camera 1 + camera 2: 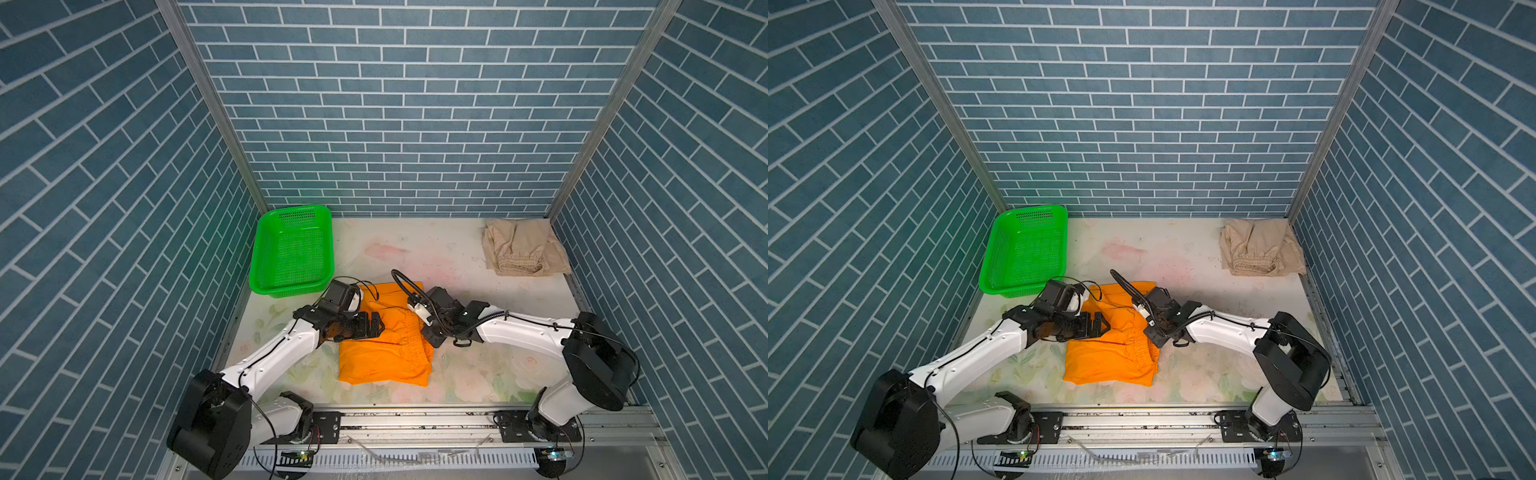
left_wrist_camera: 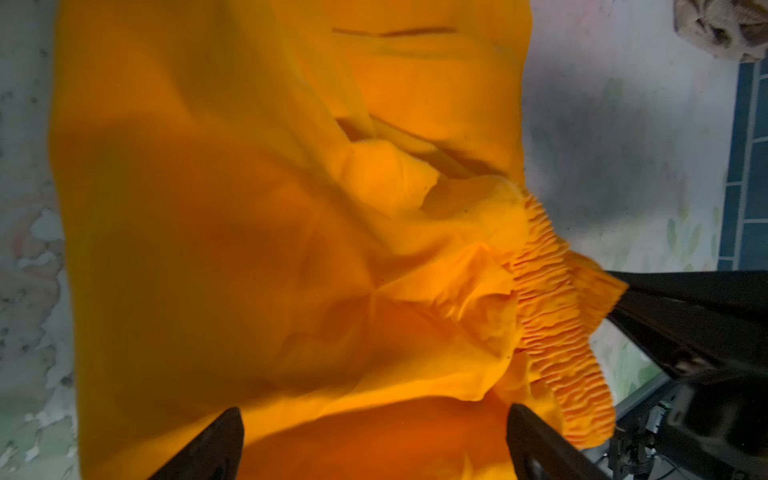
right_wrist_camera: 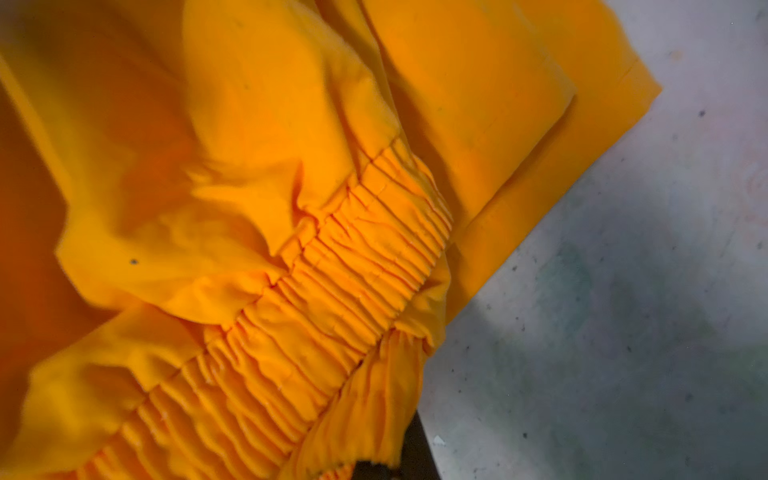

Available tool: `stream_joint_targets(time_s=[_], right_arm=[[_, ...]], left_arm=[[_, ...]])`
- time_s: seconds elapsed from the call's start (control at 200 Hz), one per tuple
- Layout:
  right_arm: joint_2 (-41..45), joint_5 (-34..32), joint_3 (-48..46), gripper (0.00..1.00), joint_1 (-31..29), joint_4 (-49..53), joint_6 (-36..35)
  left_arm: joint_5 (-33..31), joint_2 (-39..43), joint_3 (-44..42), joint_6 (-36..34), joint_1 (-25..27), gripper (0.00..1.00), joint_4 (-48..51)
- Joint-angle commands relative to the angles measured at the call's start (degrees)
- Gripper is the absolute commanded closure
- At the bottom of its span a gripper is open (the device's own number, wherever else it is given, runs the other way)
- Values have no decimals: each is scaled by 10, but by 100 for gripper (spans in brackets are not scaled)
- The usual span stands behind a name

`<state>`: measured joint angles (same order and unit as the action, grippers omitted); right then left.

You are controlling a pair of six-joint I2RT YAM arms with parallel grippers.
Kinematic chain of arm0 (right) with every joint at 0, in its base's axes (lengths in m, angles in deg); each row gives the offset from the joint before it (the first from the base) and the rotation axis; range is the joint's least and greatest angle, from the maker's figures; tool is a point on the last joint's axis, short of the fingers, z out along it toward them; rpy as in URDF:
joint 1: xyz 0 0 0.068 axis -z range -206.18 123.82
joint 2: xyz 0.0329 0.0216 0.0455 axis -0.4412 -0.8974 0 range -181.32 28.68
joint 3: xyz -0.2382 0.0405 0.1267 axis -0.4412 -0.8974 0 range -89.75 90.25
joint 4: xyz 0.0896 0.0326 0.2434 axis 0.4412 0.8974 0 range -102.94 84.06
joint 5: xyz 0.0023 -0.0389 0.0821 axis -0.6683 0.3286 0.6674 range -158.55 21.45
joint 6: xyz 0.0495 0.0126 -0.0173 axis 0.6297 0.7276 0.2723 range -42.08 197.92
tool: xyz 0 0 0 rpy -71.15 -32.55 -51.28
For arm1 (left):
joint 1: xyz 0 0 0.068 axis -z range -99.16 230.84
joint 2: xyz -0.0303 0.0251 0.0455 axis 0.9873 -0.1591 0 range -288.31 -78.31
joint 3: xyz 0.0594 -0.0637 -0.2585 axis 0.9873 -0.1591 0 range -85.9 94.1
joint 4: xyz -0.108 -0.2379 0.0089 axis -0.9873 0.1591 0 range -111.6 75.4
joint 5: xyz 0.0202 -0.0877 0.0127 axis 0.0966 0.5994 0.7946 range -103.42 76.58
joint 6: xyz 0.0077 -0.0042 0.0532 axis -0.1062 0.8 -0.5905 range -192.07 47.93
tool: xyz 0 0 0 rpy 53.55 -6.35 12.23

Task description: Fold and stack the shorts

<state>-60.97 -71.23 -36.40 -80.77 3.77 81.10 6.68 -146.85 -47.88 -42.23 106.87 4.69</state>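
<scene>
The orange shorts [image 1: 382, 361] lie roughly folded near the front middle of the worktop [image 1: 478, 374]. The left end effector [image 1: 372, 326] hangs over their left side, fingers [image 2: 216, 449] spread wide. The right end effector [image 1: 429, 337] is pinched on their waistband [image 3: 353, 266]. The beige shorts [image 1: 521, 251] sit bunched in the far right corner, well apart from the basket [image 1: 258, 253] at far left.
</scene>
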Motion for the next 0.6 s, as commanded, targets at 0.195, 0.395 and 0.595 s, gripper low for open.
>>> stream_joint_targets(time_s=[0.195, 0.395, 0.595], right_arm=[[24, 59, -81, 50, 50, -90, 100], [50, 73, -65, 39, 77, -44, 135], [106, 59, 22, 1, 118, 81, 126]], left_arm=[[-30, 22, -41, -9, 0, 0, 5], [-16, 22, -17, -9, 1, 0, 4], [-28, 56, 18, -14, 1, 0, 47]])
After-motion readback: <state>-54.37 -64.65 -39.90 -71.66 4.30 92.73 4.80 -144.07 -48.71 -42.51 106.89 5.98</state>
